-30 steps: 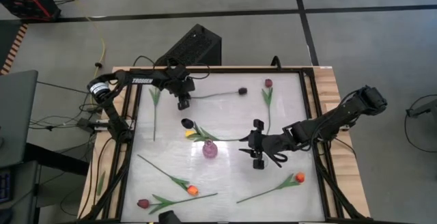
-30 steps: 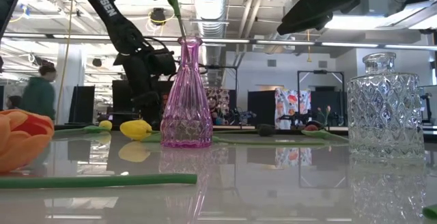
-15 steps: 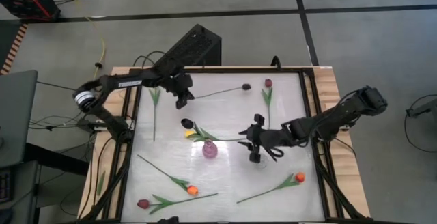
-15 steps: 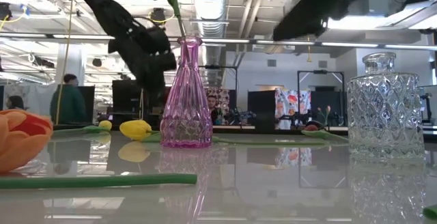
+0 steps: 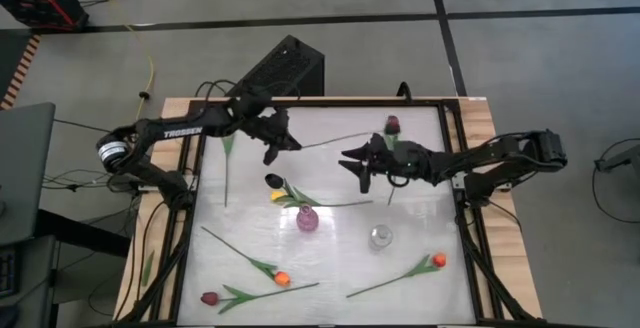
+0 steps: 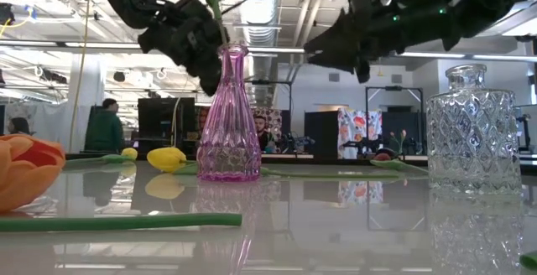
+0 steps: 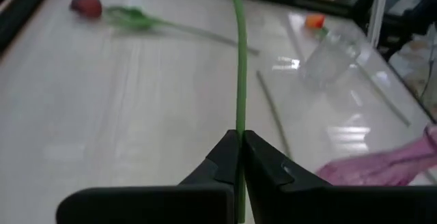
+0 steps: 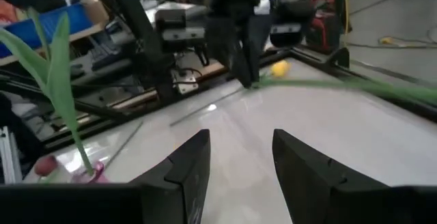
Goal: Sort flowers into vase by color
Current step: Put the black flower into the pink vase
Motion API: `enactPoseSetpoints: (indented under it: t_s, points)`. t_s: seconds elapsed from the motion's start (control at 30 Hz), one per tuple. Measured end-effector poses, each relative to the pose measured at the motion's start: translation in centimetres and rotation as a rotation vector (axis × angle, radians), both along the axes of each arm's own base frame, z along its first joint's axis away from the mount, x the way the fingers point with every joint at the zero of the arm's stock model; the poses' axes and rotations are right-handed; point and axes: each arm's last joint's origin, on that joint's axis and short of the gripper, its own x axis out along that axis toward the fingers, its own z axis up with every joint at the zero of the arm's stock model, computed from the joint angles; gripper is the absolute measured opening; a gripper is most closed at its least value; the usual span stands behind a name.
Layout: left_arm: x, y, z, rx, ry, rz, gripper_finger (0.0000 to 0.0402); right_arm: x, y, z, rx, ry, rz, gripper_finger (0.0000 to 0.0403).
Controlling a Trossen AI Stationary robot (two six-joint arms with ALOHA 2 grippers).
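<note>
Handover step: flower stem is clamped between left gripper fingers; spread right gripper fingers must be closed around it.

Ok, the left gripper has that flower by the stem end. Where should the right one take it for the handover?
Take the flower stem on the bare stretch between the left gripper and the right gripper, coming from the right. The stem runs roughly level across that gap, thin and leafless there, so the open fingers could likely straddle it, though depth is hard to judge.
</note>
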Motion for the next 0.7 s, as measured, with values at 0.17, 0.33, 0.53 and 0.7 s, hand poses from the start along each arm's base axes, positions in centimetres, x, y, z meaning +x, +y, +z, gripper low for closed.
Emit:
enactPoseSetpoints:
  t_s: [0.17, 0.33, 0.53, 0.7]
  points:
    - [1.0, -0.6, 0.9, -0.004, -0.086, 0.001, 0.0, 0.0, -0.3, 0.0, 0.028, -0.019, -0.034, 0.0185]
    - [1.7, -1.5, 1.2, -0.003, -0.114, -0.032, 0.0, 0.0, -0.4, 1.2, -0.007, -0.135, -0.086, 0.0185]
    - [2.2, -2.6, 1.3, 0.0, -0.118, -0.07, 0.0, -0.1, -0.7, 1.8, -0.038, -0.19, -0.116, 0.0185]
    - [2.5, -3.0, 1.3, 0.012, -0.122, -0.073, 0.0, -0.1, -0.9, 1.9, -0.039, -0.199, -0.132, 0.0185]
